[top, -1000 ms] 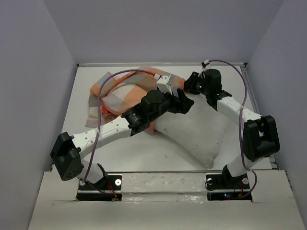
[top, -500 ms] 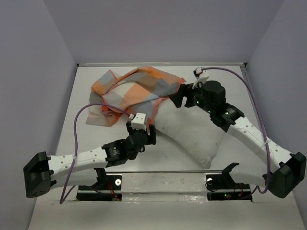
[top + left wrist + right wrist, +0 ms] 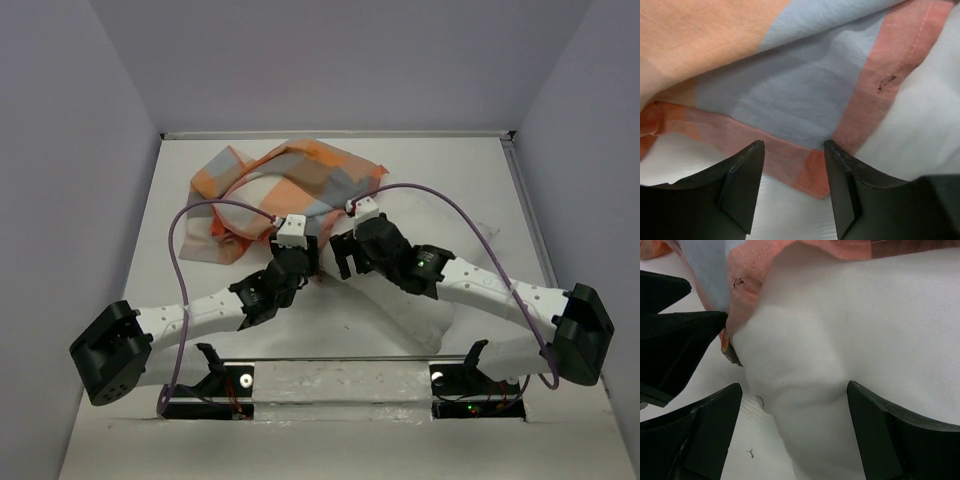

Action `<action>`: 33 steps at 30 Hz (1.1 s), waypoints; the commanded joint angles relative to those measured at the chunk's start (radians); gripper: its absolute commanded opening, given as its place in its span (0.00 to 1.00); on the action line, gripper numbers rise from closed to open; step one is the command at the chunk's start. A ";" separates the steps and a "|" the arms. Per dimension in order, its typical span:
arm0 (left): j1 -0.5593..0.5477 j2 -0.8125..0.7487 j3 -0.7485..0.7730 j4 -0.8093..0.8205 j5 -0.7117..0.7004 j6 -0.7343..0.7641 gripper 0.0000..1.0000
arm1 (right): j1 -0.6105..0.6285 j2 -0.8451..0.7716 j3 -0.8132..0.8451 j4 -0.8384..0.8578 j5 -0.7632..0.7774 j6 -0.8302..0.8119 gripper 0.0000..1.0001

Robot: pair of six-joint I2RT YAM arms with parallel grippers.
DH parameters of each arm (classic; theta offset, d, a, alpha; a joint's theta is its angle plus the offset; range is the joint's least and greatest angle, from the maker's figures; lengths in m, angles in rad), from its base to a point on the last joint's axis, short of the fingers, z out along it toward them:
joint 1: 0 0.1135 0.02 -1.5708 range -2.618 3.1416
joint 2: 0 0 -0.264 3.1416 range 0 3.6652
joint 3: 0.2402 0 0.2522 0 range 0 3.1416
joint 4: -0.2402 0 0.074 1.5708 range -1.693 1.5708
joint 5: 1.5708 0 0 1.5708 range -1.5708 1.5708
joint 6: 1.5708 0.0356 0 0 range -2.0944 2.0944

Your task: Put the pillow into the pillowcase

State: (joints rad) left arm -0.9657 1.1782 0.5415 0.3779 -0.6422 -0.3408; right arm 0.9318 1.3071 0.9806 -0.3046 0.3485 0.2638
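Overhead view of two robot arms meeting at the middle of a white table. A white pillow lies slantwise on the table. Its far end is tucked under the orange, grey-blue and cream checked pillowcase, and its near end is bare, pointing toward the right arm's base.

The left gripper has its fingers apart, straddling the orange hem corner of the pillowcase without clamping it. The right gripper, just beside it, is spread wide around a bulge of the pillow and also holds nothing.

The likely risks:
- If the left gripper pinches both layers of the hem, or pinches pillow and cloth together, it could seal the opening.
- A shallow bite on the thin cloth could slip free.
- The two grippers sit so close together that they could knock into each other.
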 commanded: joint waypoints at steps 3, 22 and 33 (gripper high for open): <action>0.038 0.020 0.041 0.118 0.056 0.074 0.56 | 0.044 0.124 0.055 -0.056 0.226 -0.011 0.95; 0.079 0.101 0.058 0.200 0.346 0.046 0.69 | 0.044 0.054 0.015 0.005 0.181 0.026 0.92; 0.084 -0.006 0.026 0.187 0.217 0.031 0.17 | 0.023 0.098 -0.002 0.065 0.138 0.031 0.88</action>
State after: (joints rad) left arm -0.8833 1.2728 0.5705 0.5240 -0.3725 -0.3004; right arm 0.9745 1.3769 0.9844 -0.2752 0.5045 0.2787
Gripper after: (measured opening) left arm 0.203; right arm 0.864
